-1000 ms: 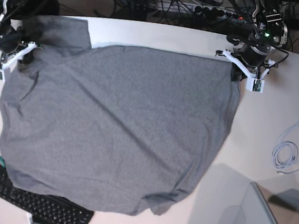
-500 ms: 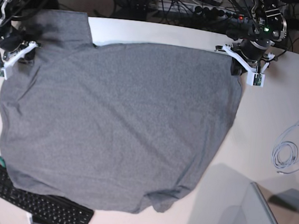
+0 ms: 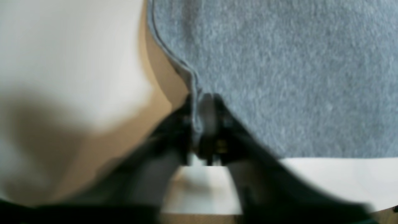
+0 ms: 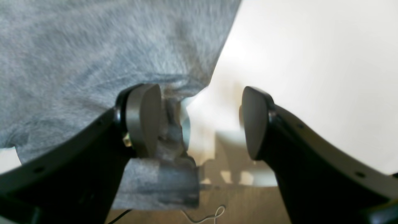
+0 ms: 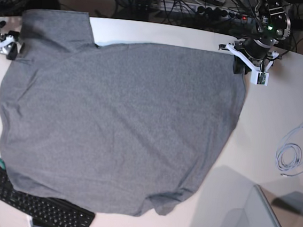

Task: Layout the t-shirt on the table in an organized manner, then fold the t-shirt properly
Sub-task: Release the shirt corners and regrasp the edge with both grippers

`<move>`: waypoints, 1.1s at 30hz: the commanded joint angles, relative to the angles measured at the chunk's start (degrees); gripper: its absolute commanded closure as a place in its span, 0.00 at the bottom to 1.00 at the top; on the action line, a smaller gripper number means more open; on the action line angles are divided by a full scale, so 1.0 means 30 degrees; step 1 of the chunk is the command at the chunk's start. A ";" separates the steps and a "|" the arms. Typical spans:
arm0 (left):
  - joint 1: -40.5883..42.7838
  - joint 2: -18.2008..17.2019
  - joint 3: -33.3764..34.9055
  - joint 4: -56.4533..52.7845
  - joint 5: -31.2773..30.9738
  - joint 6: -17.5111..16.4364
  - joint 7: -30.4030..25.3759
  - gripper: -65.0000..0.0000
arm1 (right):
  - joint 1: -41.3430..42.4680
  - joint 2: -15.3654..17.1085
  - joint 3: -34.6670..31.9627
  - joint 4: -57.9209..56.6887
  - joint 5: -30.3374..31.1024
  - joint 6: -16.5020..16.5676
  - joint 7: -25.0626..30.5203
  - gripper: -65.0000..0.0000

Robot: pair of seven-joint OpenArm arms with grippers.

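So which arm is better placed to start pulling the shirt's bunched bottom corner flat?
Probably the left: its gripper sits at the t-shirt edge on the bunched corner's side; the right gripper stands open, diagonally opposite.

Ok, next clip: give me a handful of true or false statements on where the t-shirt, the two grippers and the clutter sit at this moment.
1. The t-shirt lies spread across the table. True.
2. The right gripper is clamped shut on the cloth. False: its jaws stand wide apart, with the shirt's edge against one pad only.
3. The left gripper has the shirt's hemmed edge between its fingertips. True, though the wrist view is too blurred to tell whether it is gripping.
4. The black keyboard lies on top of the shirt. False: the shirt's lower edge overlaps the keyboard.
5. A coiled white cable lies on the shirt. False: it lies on bare table, off to one side.
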 commanded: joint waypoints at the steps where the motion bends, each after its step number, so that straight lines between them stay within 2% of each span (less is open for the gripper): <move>1: 0.0069 -0.0155 -0.0071 0.0680 -0.0146 -0.0027 -0.0459 0.71 | -0.0329 0.0238 0.0475 0.0177 0.0107 0.0114 0.0009 0.40; 3: 0.0274 -0.0155 -0.0686 0.1061 -0.0175 -0.0027 -0.0459 0.57 | -0.0505 0.0180 0.1413 0.0177 0.0371 0.0114 -0.0079 0.37; 5: 0.0274 -0.0068 -0.1594 0.1471 -0.0204 -0.0027 -0.0429 0.44 | -0.0710 0.0150 0.2409 0.0148 0.1719 0.0114 -0.0138 0.30; 8: 0.0244 0.0020 -0.3265 0.2028 -0.1435 -0.0056 -0.0429 0.34 | -0.1326 0.0150 0.2644 0.0148 0.3477 0.0114 -0.0138 0.25; 11: 0.0303 -0.0038 -0.4876 0.2233 -0.3223 -0.0115 -0.0429 0.34 | -0.1560 0.0121 0.2644 0.0148 0.3712 0.0114 -0.0167 0.25; 14: 0.0332 -0.0683 -0.5609 0.2028 -0.4131 -0.0144 -0.0429 0.34 | -0.2058 -0.0231 0.1970 0.0002 0.3653 0.0114 -0.0167 0.25; 21: 0.0332 -0.1122 -0.6371 0.1442 -0.4278 -0.0144 -0.0429 0.34 | -0.3172 -0.0377 -0.0814 -0.0145 0.3653 0.0114 -0.0020 0.25; 24: 0.0332 -0.1240 -0.6312 0.1442 -0.4307 -0.0144 -0.0429 0.34 | -0.2849 -0.0348 -0.0843 -0.1083 0.3653 0.0114 0.0068 0.25; 28: 0.0244 -0.1240 -0.6283 0.1442 -0.4307 -0.0144 -0.0429 0.34 | -0.2410 0.0092 -0.1019 -0.3280 0.3624 0.0114 0.1650 0.25; 33: 0.0303 -0.1240 -0.6283 0.1442 -0.4248 -0.0144 -0.0429 0.34 | -0.2381 0.0473 -0.1048 -0.4687 0.3624 0.0114 0.1826 0.25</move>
